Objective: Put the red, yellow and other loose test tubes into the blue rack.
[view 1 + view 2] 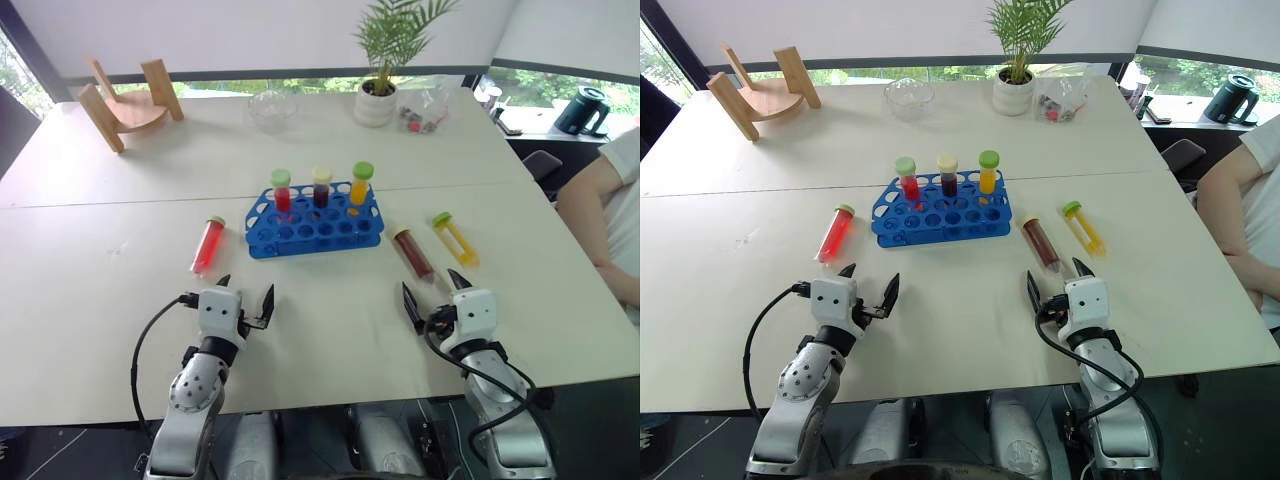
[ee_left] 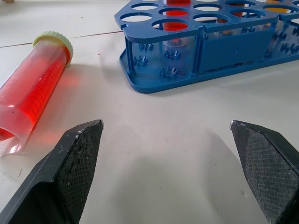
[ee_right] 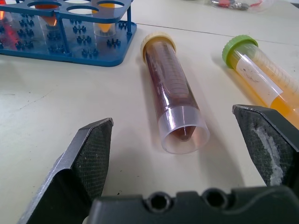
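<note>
The blue rack stands mid-table with three capped tubes upright in its back row. A red tube with a green cap lies on the table to the rack's left. A dark brown-red tube with a cream cap and a yellow tube with a green cap lie to its right. My left gripper hovers open near the front edge, in front of the red tube. Just short of the brown-red tube, my right gripper is open too, with the yellow tube beside it.
A wooden stand, a glass bowl, a potted plant and a small bag line the far side of the table. A person's arm rests at the right edge.
</note>
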Motion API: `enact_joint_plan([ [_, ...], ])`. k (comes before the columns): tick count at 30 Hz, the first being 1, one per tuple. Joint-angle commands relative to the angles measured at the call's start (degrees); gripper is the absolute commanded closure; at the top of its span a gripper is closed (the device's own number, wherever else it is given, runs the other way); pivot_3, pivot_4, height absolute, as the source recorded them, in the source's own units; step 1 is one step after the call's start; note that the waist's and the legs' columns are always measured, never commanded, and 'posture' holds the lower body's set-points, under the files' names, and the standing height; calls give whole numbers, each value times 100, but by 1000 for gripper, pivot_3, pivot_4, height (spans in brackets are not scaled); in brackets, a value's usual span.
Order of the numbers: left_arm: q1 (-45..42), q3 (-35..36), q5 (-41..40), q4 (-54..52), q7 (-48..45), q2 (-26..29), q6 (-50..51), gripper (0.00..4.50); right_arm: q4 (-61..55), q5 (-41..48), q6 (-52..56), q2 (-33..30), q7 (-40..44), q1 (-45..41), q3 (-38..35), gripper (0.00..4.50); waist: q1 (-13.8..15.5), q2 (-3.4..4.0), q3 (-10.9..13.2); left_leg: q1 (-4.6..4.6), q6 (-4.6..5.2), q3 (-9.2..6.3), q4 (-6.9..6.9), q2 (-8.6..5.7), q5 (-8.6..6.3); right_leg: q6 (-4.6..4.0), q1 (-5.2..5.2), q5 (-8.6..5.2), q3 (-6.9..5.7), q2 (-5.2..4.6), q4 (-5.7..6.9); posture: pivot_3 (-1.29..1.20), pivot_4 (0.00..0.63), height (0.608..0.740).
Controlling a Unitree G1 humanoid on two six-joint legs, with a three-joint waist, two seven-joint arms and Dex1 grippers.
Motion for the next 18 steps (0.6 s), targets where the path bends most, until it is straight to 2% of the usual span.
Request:
enact_joint_plan([
  [1,2,18,-41,-283,-18,18,-5,26,-291,-21,-74,-107,32,2,-52,0,0,0,0,0,0,0,0,0,0,0,0,0,0,0,0,0,150,740],
  [7,-8,25,-28,-332,-74,65,18,26,-445,-45,-32,-213,105,4,-69,0,0,0,0,0,0,0,0,0,0,0,0,0,0,0,-1,0,150,740],
  [11,-123,90,-226,-608,-366,301,237,26,-768,17,146,-408,234,-81,-165,0,0,0,0,0,0,0,0,0,0,0,0,0,0,0,-1,0,150,740],
  [15,-517,332,-1034,-1120,-1207,1011,1115,26,-1374,526,1208,-809,651,-552,-433,0,-2,2,0,-2,0,-1,4,0,0,-2,0,1,0,0,0,0,150,740],
  [18,-1084,861,-2227,-1506,-2370,2203,2184,26,-1624,1300,3288,-1520,1115,-1693,-846,0,-22,3,7,10,0,0,4,1,1,-4,9,2,0,1,1,0,150,740],
])
